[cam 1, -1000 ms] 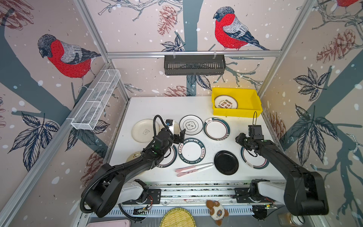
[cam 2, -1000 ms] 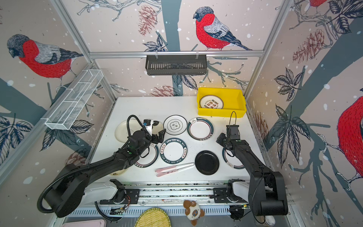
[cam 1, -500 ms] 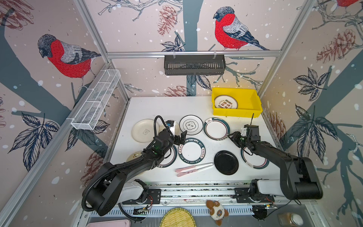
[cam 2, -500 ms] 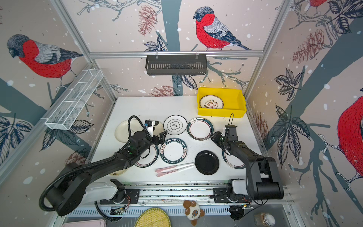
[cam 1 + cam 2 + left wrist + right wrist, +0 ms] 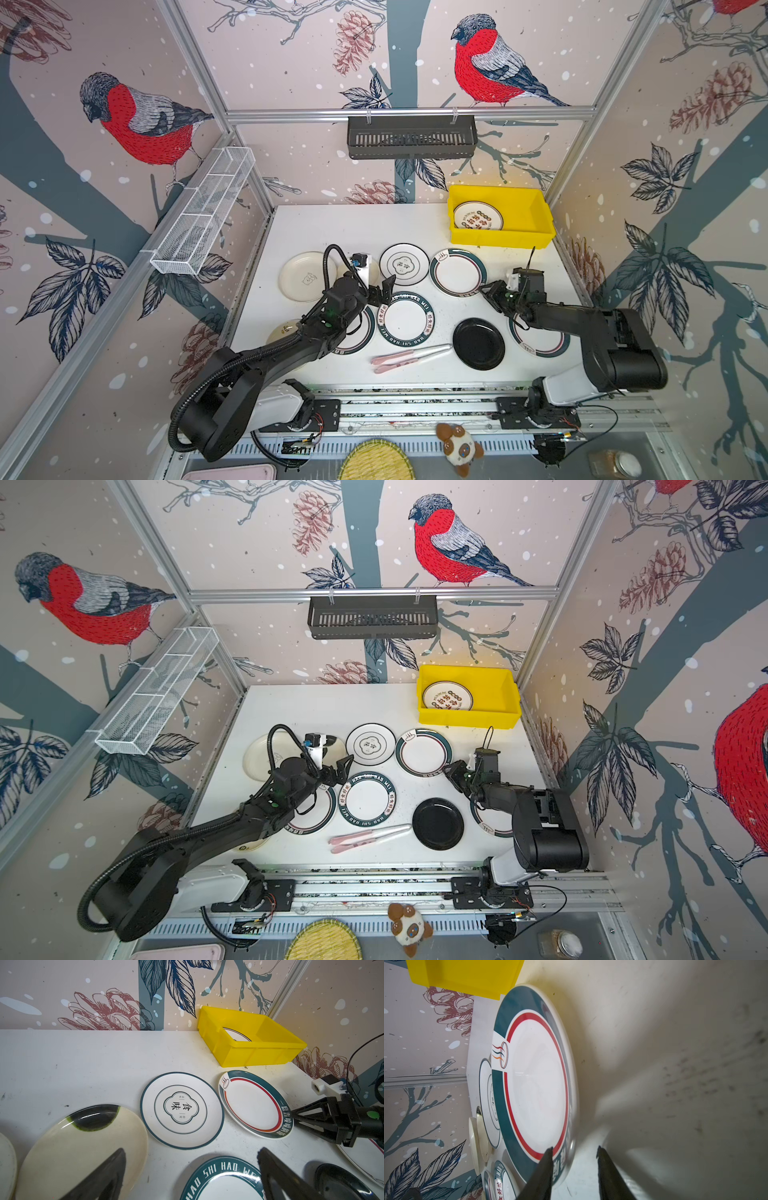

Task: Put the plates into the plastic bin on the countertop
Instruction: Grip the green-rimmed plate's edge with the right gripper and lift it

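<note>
The plastic bin (image 5: 500, 237) is sitting at the back right corner of the table (image 5: 332, 224), w/ one plate (image 5: 478, 216) lying in it. Just in front of the bin a second plate (image 5: 457, 272) is lying, a third plate (image 5: 404, 264) beside it on the left. Two utensils (image 5: 409, 356) are lying near the front edge.

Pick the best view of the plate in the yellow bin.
Both top views: looking down into the bin, they show the plate's face. The left wrist view catches only a sliver over the wall; the right wrist view shows only the bin.
</note>
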{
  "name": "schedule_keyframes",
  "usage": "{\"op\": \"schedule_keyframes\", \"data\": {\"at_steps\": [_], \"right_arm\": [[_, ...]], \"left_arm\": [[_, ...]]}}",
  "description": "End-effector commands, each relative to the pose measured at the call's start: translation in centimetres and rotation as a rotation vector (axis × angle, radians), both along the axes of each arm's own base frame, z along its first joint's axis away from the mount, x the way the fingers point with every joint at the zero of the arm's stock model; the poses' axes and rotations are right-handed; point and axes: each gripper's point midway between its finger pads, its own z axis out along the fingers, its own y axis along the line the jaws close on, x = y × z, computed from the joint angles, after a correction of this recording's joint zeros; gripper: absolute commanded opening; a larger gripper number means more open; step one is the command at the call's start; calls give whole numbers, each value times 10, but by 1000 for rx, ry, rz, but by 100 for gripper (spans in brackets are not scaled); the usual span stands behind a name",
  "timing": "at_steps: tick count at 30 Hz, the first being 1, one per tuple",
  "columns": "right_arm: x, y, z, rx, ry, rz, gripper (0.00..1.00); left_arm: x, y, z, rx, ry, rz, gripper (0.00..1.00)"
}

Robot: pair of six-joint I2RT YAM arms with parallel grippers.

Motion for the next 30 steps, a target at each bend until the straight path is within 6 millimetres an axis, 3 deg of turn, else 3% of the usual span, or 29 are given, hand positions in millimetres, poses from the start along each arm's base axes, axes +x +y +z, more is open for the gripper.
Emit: {"op": "schedule_keyframes", "data": {"at_steps": [1,5,17,30], "right_arm": [[11,0,13,7,-82,-12,37],[15,-3,12,-10,-85,-16,37],[24,0,-1,22,-73,-10,20],[28,-2,-15,46,-41,-39,12]], "left_arm": [[1,-2,9,-28,-27,-5,98],[1,-2,8,-26,-24,-5,98],[0,-1,11,-33,-29,-5,98],[0,-2,11,-36,-29,-7,98]]}}
